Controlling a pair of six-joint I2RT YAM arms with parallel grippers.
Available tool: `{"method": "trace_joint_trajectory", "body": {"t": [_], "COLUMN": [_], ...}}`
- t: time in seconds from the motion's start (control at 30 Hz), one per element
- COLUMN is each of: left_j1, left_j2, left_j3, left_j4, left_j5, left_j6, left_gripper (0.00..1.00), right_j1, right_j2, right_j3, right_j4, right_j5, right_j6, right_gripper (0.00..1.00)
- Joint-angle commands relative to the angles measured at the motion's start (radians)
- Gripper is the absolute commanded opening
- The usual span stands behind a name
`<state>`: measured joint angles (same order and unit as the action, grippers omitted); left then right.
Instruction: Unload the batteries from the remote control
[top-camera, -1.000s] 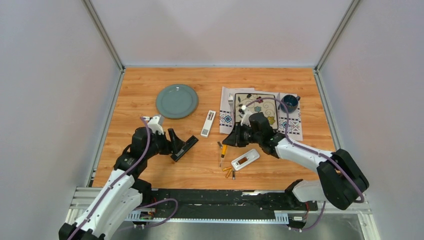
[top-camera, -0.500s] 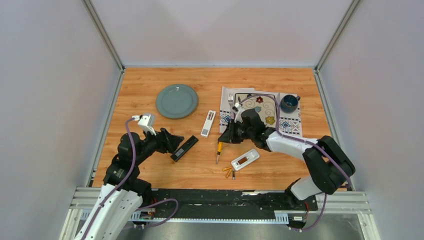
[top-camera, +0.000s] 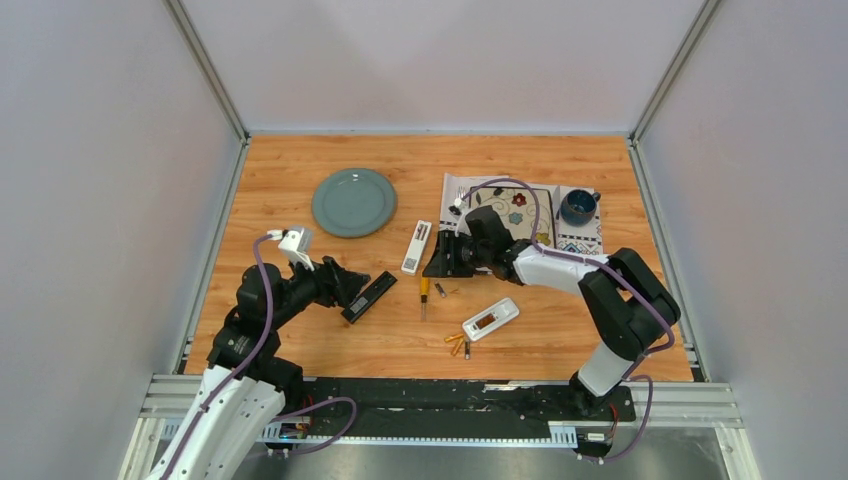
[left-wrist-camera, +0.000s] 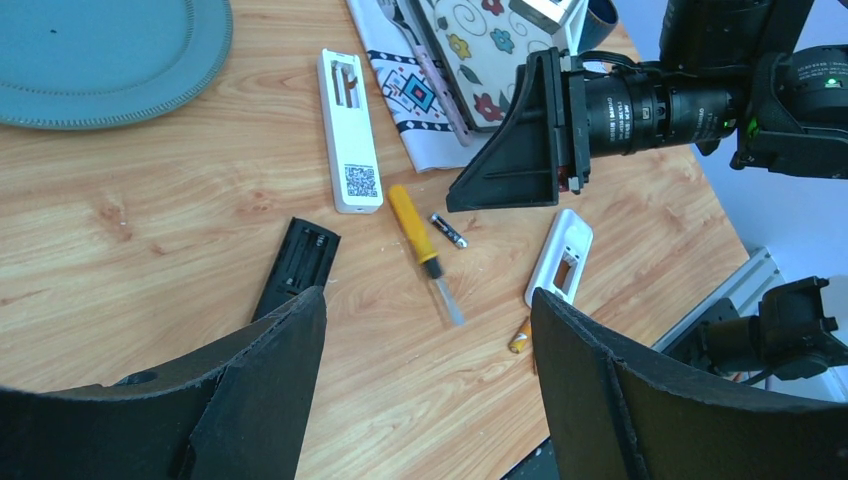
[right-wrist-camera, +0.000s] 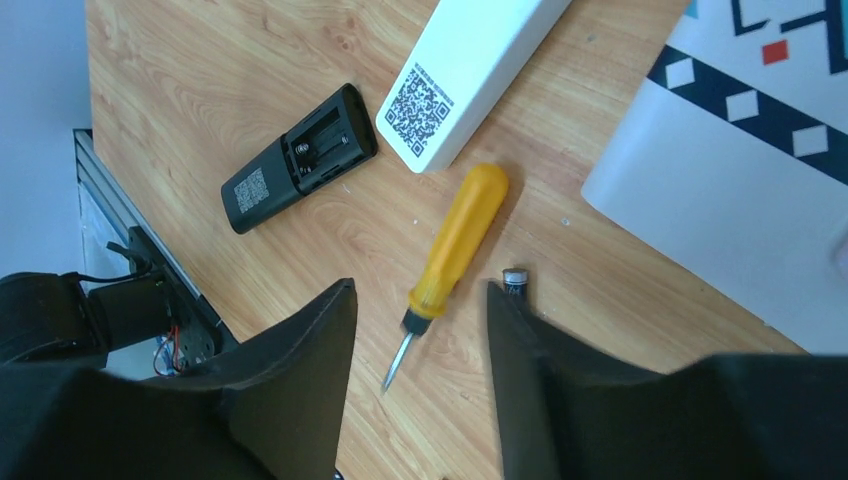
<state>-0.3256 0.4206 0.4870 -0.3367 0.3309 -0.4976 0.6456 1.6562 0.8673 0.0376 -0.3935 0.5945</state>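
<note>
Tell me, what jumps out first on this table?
The right pincer hangs open over an orange-handled screwdriver in the middle of the wooden table. Near the front edge lies a white remote with its back open, small gold batteries beside it. A teal plate sits at the far left.

I've got a teal plate sitting on the far left part of the wooden counter. Over on the far right there's a patterned cloth spread flat. A floral tray lies on it, with a dark blue cup just beside the tray's right edge. Near the middle of the counter an orange-handled screwdriver lies flat, handle toward the far side and tip toward the near edge. It is close to the cloth's corner but not touching it.
</note>
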Motion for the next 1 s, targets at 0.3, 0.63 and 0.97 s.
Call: {"method": "trace_joint_trajectory", "body": {"t": [0.3,0.63,0.97], "left_j1": [0.005,0.005,0.005], "left_j2": [-0.003,0.007,0.073], "left_j3": [-0.018,-0.019,0.134], "left_j4": [0.06,0.038,-0.165], "left_j5": [0.028,-0.033,-0.355], "left_j6": [-0.022,-0.013,0.037], "left_gripper": [0.82,0.81,0.81], "right_j1": [0.017,0.019,-0.007], "right_j2": [-0.067,-0.186,-0.519], "right_j3": [0.03,0.001,-0.022], "right_j4": [-0.008,-0.087,-0.283], "right_j5": [0.024,0.146,0.467], "right_j6": [-0.035,-0.076,-0.202], "right_gripper": [1.0,1.0,1.0]}}
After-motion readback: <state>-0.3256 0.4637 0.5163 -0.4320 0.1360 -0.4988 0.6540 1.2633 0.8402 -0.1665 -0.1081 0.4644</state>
